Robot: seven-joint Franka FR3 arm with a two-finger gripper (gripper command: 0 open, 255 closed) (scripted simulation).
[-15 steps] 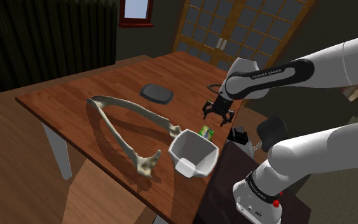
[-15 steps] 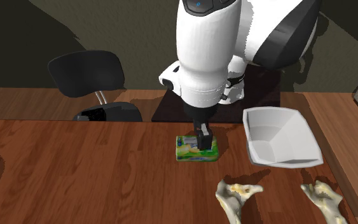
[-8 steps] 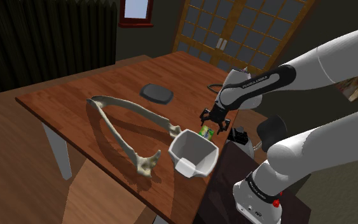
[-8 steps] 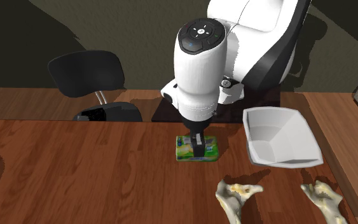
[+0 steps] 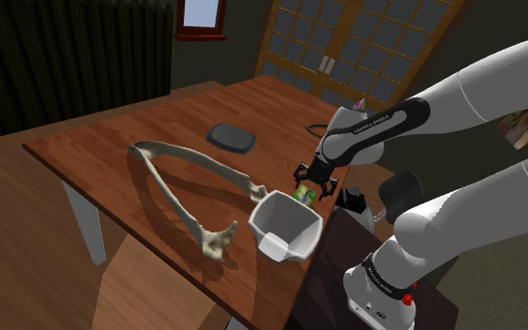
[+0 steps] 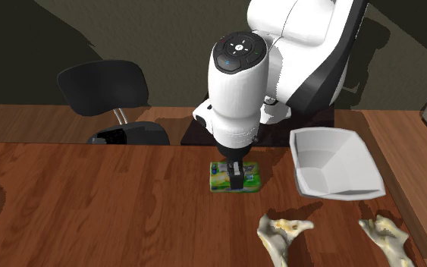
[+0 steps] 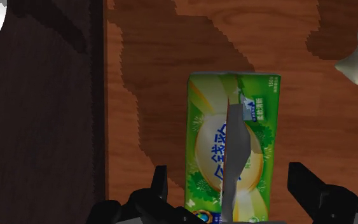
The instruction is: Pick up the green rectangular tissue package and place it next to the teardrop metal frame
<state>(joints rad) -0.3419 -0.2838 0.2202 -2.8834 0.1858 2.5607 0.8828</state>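
Observation:
The green rectangular tissue package [image 7: 234, 146] lies flat on the wooden table near the edge by the stand, beside the white bowl [image 5: 285, 225]. My gripper [image 7: 231, 184] points down over the package, open, with one black finger on each long side and a gap to each. The second exterior view has the gripper [image 6: 236, 178] low over the package [image 6: 221, 179]. From the shoulder view most of the package [image 5: 302, 194] shows just below the gripper. The teardrop frame [image 5: 173, 183] is thin and dark, lying near the table's far right edge in the shoulder view.
The white bowl [image 6: 333, 163] stands close beside the package. The pale jawbone's two knobbly ends [image 6: 284, 231] lie just past it. A dark flat dish [image 5: 231, 138] sits farther along the table. A black office chair [image 6: 102, 87] stands behind the table. The table edge [image 7: 104, 127] runs close alongside the package.
The arm has come down and its hand has settled lower over the package, with the open fingers now on either side of it. The package has not moved.

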